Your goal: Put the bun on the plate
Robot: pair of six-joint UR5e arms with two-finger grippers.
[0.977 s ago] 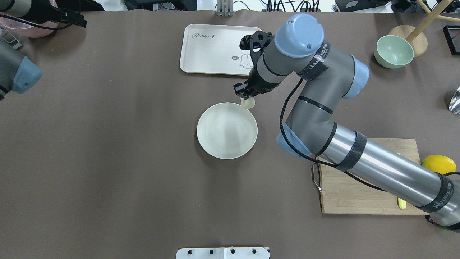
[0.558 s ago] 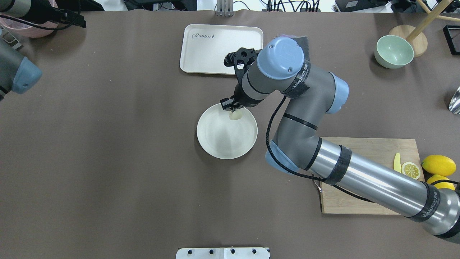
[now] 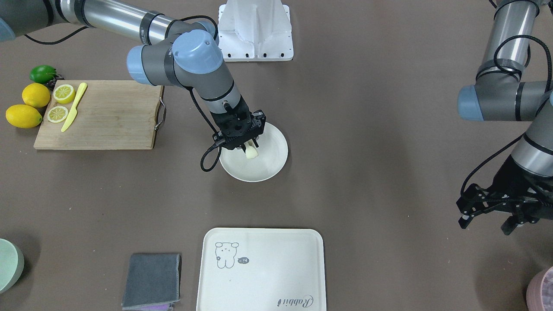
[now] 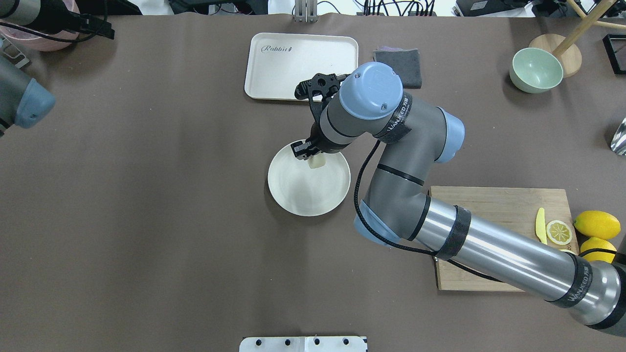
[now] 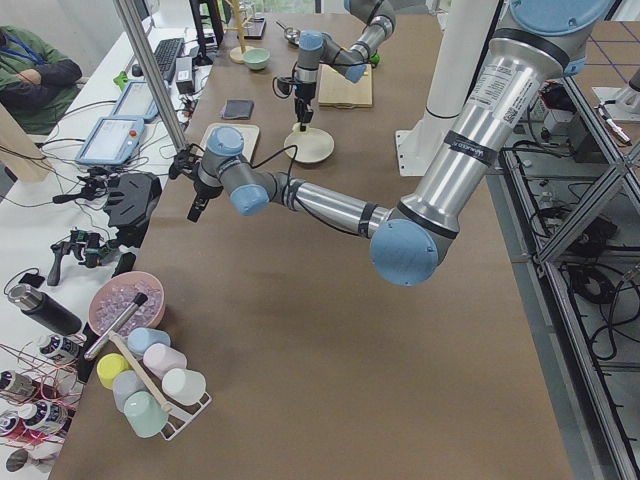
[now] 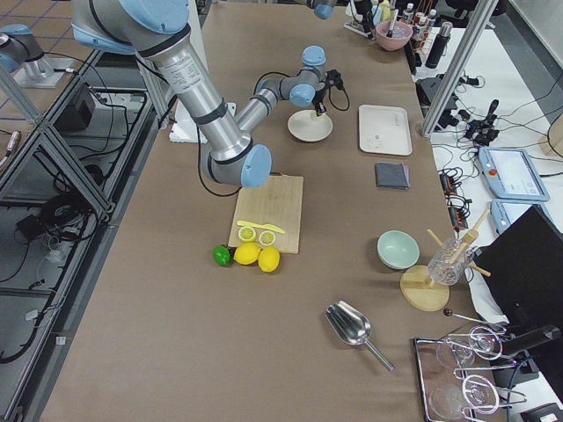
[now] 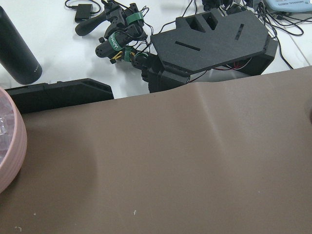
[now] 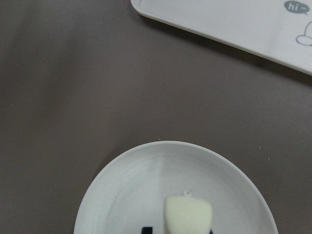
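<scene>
Right gripper (image 4: 310,156): letting go of the bun (image 8: 187,214) | Bun: over the plate (image 4: 303,193), in the half nearer the tray (image 4: 293,68); contact with the plate cannot be told | Left gripper (image 3: 487,222): fingers spread, well apart from the plate, near the table's end.

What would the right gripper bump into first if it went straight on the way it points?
Probably the plate just below; the bun leaving the right gripper would touch first.
</scene>
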